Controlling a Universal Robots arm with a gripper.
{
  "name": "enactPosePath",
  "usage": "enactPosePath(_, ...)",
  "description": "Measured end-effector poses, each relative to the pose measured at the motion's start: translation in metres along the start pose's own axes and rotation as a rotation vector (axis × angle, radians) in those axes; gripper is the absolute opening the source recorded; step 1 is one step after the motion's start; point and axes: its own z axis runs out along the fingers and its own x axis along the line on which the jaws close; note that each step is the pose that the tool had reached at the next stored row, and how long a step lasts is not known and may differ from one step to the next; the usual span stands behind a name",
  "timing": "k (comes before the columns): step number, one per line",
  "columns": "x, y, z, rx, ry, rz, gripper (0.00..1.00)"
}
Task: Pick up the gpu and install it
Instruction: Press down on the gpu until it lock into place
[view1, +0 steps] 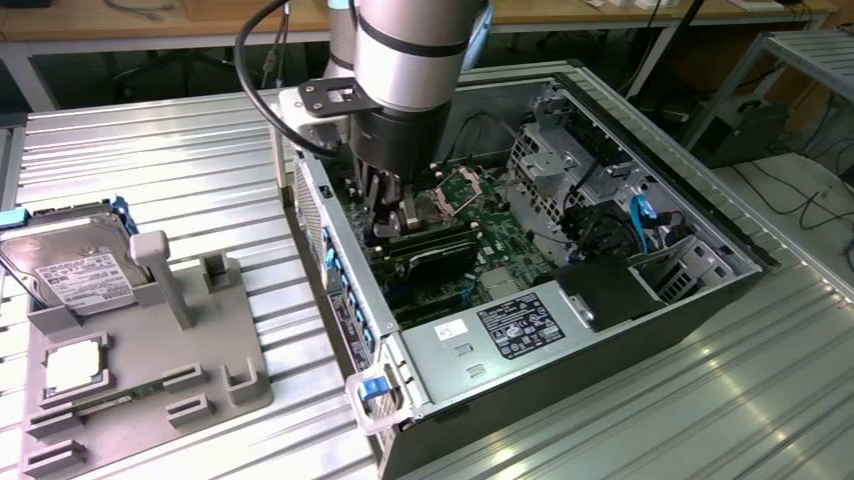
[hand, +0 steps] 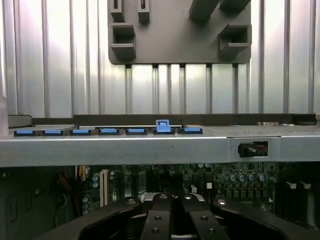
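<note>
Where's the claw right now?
In the exterior view, the claw is down inside the open computer case, over the motherboard, just to the exterior view's left of the CPU socket.

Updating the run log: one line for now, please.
arm: gripper low inside open computer case | over: motherboard | hold: unclear | hard drive: on grey tray

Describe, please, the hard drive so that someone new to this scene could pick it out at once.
Start from the open computer case in the middle and look to the exterior view's left, to the grey parts holder on the ribbed metal table. The hard drive leans at its far end. It is the boxy silver unit with a white label, larger than the square processor and green memory stick beside it.
</note>
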Motion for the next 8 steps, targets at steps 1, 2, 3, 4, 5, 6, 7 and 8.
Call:
enactPosePath(1, 0.0, -0.0023, 0.0011, 0.0001, -0.0001, 0.0, 0.11)
enactPosePath(2, 0.0, -0.0049, 0.0022, 0.0, 0.0001, 0.0, 0.11)
enactPosePath(3, 0.0, -0.008, 0.0033, -0.0002, 0.0002, 0.0, 0.11)
enactPosePath(4, 0.0, -0.0108, 0.004, -0.0002, 0.0003, 0.0, 0.11)
enactPosePath(5, 0.0, -0.0156, 0.0054, 0.0001, 0.0, 0.0, 0.11)
enactPosePath(6, 0.0, -0.0202, 0.007, 0.0004, -0.0001, 0.0, 0.11)
enactPosePath(7, 0.0, -0.0222, 0.0078, 0.0009, -0.0002, 0.0, 0.11)
enactPosePath(8, 0.0, -0.0256, 0.0089, 0.0011, 0.0001, 0.0, 0.11)
